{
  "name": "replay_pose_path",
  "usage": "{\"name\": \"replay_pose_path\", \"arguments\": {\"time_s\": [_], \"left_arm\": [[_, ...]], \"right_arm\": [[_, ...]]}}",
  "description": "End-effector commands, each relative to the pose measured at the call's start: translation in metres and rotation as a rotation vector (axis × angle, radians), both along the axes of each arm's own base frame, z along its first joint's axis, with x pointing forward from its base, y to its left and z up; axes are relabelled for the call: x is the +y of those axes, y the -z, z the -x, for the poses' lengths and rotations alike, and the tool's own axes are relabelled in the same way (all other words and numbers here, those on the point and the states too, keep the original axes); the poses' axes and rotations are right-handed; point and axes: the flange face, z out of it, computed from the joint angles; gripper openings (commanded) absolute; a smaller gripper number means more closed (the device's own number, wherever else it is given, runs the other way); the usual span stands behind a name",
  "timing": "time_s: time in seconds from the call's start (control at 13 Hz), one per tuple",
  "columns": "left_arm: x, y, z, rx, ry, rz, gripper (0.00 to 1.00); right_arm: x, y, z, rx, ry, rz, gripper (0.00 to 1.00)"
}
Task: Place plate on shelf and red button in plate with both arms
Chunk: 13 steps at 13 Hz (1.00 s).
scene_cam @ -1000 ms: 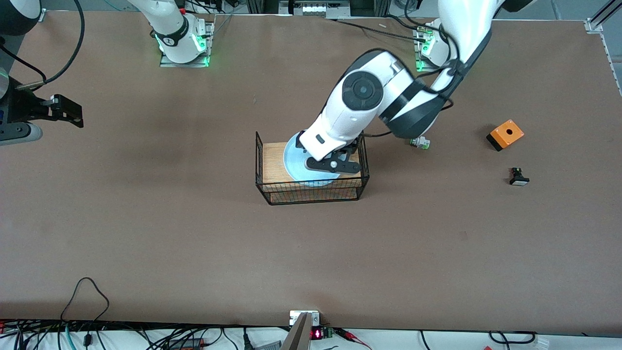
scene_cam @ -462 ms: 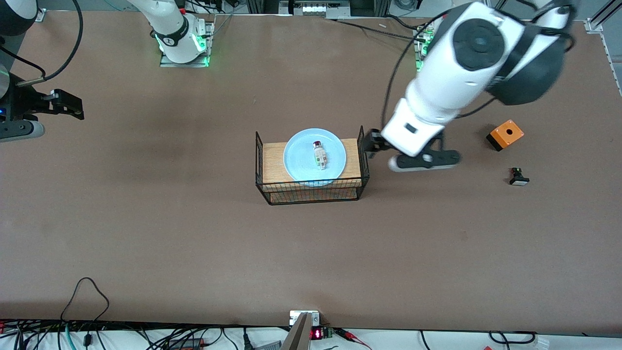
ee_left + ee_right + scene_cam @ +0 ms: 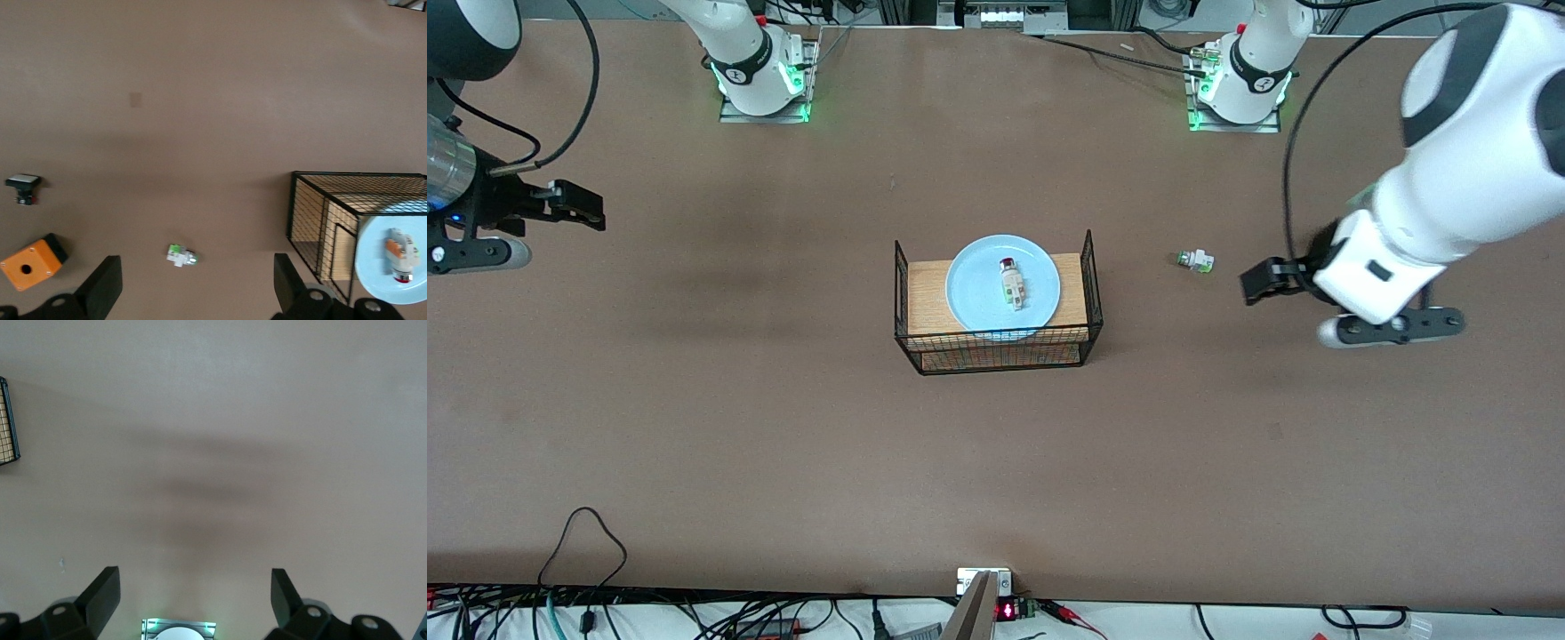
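The pale blue plate (image 3: 971, 286) lies on the wooden top of the wire rack (image 3: 925, 293) at mid-table. The red button (image 3: 1011, 284) lies on the plate, its red cap pointing toward the robots' bases. My left gripper (image 3: 1392, 327) is open and empty, high over the table at the left arm's end, well away from the rack. In the left wrist view its fingers (image 3: 103, 287) stand wide apart, with the plate (image 3: 373, 260) and red button (image 3: 400, 253) at the edge. My right gripper (image 3: 476, 256) is open and empty and waits at the right arm's end.
A white switch with a green cap (image 3: 1194, 260) lies on the table between the rack and the left gripper. The left wrist view shows an orange box (image 3: 27, 263) and a black-based switch (image 3: 23, 189); my left arm hides both in the front view.
My left gripper has let go of the red button on the plate, risen and swung away toward the left arm's end. The right gripper shifted slightly.
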Motion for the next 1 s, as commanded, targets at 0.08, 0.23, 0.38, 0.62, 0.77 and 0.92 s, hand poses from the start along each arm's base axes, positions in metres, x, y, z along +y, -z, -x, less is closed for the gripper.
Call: {"name": "replay_pose_path", "arguments": {"time_s": [0.08,0.23,0.38,0.62,0.77,0.92], "left_arm": [[0.049,0.004,-0.004,0.011,0.062,-0.014,1.00],[0.057,0.005,0.004,0.016,0.089,-0.046,1.00],[0.072,0.009,0.011,0.029,0.107,-0.106,1.00],[0.106,0.020,0.014,0.046,0.145,-0.023,1.00],[0.116,0.025,0.036,0.005,0.128,-0.030,1.00],[0.114,0.021,0.052,0.007,0.128,-0.042,1.00]], "right_arm": [[-0.003,-0.003,0.000,-0.006,0.020,-0.013,1.00],[-0.005,-0.003,0.000,-0.004,0.022,-0.007,1.00],[-0.001,0.000,-0.002,-0.005,0.020,-0.004,1.00],[0.004,0.009,-0.009,-0.008,0.048,-0.009,1.00],[0.021,0.010,-0.009,-0.016,0.018,-0.008,1.00],[0.022,0.006,-0.006,-0.016,0.015,-0.010,1.00]]}}
